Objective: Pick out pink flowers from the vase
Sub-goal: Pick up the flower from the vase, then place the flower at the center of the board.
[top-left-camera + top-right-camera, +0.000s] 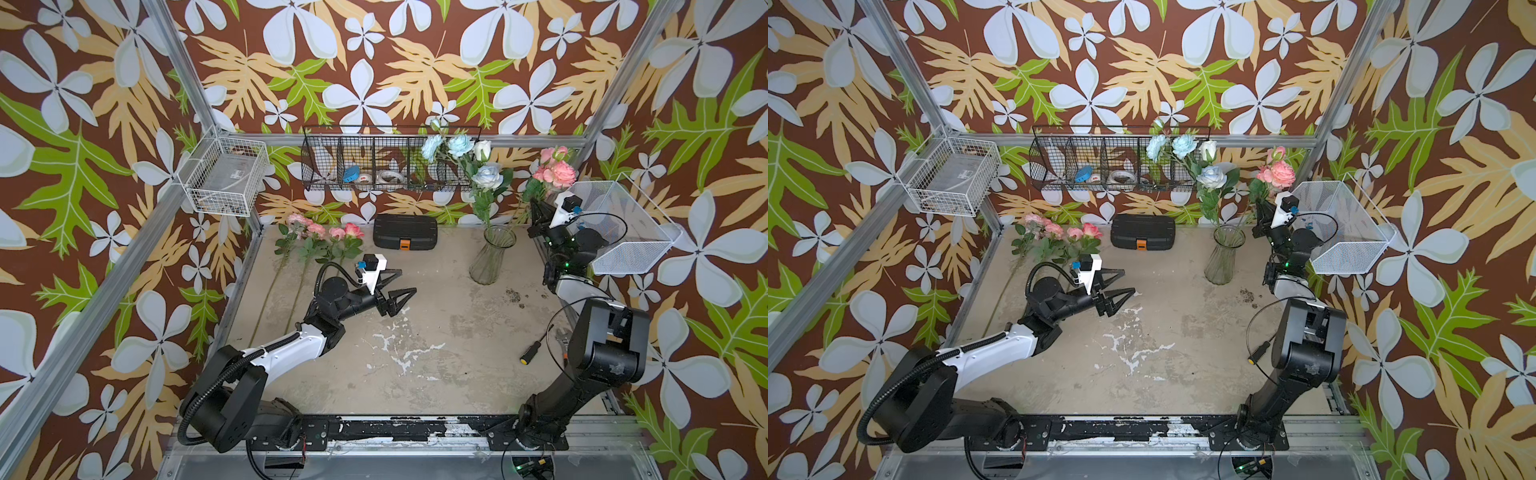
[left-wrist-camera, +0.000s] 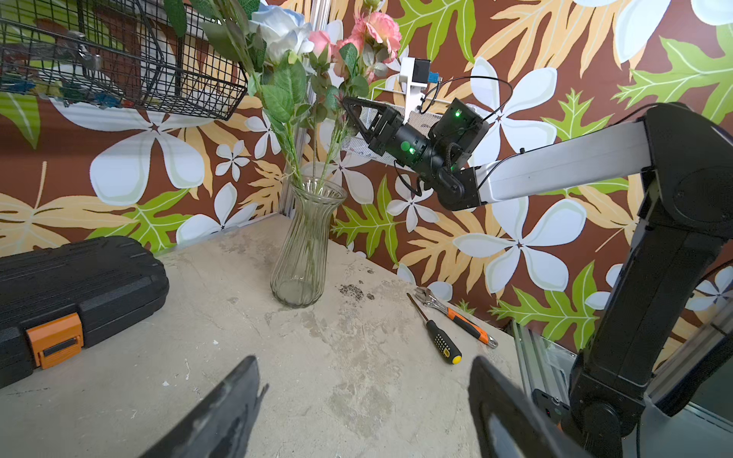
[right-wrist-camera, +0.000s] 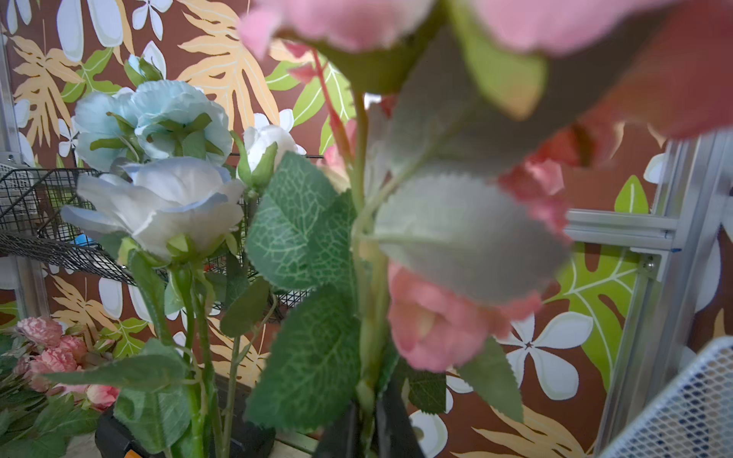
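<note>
The clear ribbed vase (image 1: 492, 255) (image 1: 1224, 255) (image 2: 307, 246) stands at the back right of the table and holds pale blue and white roses (image 1: 461, 145). My right gripper (image 1: 534, 203) (image 1: 1259, 206) (image 2: 346, 101) (image 3: 367, 432) is up beside the bouquet, shut on the green stem of a bunch of pink flowers (image 1: 557, 170) (image 1: 1280, 170) (image 2: 375, 29) (image 3: 432, 325). That stem still runs down into the vase's neck. More pink flowers (image 1: 320, 230) (image 1: 1059, 230) (image 3: 51, 349) lie on the table at the back left. My left gripper (image 1: 408, 281) (image 1: 1129, 281) (image 2: 364, 361) hovers open over mid-table, empty.
A black tool case (image 1: 405, 237) lies against the back wall, under a black wire basket (image 1: 390, 160). White wire baskets hang on the left wall (image 1: 226, 180) and right wall (image 1: 623, 226). A screwdriver (image 1: 532, 351) and a wrench (image 2: 456, 313) lie near the right arm's base.
</note>
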